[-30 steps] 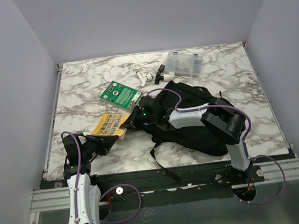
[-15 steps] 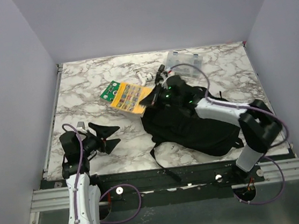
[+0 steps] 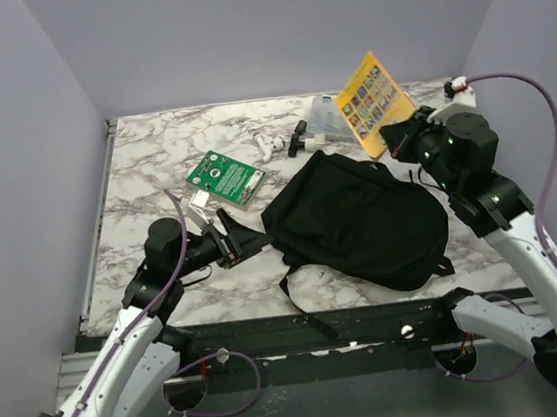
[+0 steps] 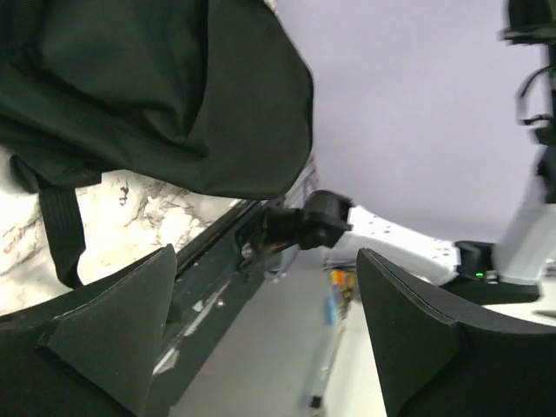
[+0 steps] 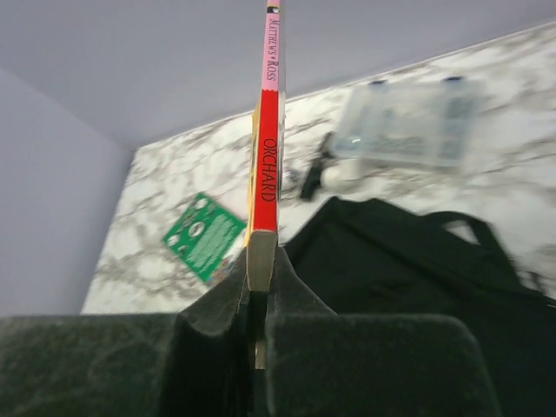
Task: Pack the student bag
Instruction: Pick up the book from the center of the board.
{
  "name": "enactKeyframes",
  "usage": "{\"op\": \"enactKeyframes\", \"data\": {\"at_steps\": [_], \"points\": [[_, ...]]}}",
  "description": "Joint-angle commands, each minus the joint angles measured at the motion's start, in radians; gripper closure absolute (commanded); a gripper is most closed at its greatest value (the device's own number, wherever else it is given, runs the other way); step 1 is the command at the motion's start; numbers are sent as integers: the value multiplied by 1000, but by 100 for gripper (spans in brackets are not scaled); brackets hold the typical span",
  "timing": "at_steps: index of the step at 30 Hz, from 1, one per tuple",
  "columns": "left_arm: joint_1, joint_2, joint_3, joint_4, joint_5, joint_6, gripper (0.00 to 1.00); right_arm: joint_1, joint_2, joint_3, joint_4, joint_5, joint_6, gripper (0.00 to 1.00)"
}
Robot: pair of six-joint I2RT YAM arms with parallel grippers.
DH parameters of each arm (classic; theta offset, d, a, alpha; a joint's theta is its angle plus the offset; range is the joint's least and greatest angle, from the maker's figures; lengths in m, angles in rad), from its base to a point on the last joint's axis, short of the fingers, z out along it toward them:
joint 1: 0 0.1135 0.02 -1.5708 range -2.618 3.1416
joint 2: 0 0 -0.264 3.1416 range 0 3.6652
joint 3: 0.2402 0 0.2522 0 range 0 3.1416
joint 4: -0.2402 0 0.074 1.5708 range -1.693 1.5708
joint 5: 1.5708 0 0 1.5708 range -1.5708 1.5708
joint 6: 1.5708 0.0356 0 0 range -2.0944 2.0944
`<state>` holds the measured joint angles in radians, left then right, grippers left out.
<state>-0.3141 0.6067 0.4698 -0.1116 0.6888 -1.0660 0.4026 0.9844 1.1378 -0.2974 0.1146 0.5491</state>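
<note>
The student bag [image 3: 361, 224] lies flat in the middle of the table, a big black backpack with its straps toward the near edge. My right gripper [image 3: 398, 137] is raised above the bag's far right corner, shut on a thin yellow picture book [image 3: 375, 102] held upright in the air. In the right wrist view the book's red spine [image 5: 268, 156] stands clamped between the jaws of that gripper [image 5: 261, 278], with the bag [image 5: 408, 261] below. My left gripper [image 3: 247, 242] is open and empty just left of the bag. Its fingers [image 4: 113, 330] point out over the bag's edge [image 4: 156, 95].
A green card [image 3: 225, 176] lies left of the bag's far end. White earbuds [image 3: 270, 149] and a small black item [image 3: 299, 138] sit behind it. A clear compartment box [image 3: 329, 117] stands at the back, partly behind the raised book.
The left gripper opened and let go of the yellow book, then moved right to the bag's edge. The right gripper took the book and carried it up to the far right.
</note>
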Motion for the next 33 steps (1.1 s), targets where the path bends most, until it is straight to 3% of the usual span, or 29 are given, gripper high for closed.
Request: {"op": "enactKeyframes", "data": {"at_steps": [1,3,7,13,19,25,33], "points": [[-291,194,133,107,-287,158,11,2,-142,91,-319,446,-154,100],[-414,293,192,162,-363,209,8,2,-219,117,-377,553,-151,100],[-642,542,349,219,-513,352,4,4,-364,149,-430,616,-177,100],[-837,927,669,219,-608,578,4,5,-477,193,-475,661,-199,100],[-915,1197,930,157,-645,700,5,5,-560,219,-484,674,-226,100],[-964,1390,1182,-24,-750,773,5,11,-604,206,-488,671,-248,100],[-976,1552,1361,-174,-820,797,10,23,-619,172,-480,656,-252,100]]}}
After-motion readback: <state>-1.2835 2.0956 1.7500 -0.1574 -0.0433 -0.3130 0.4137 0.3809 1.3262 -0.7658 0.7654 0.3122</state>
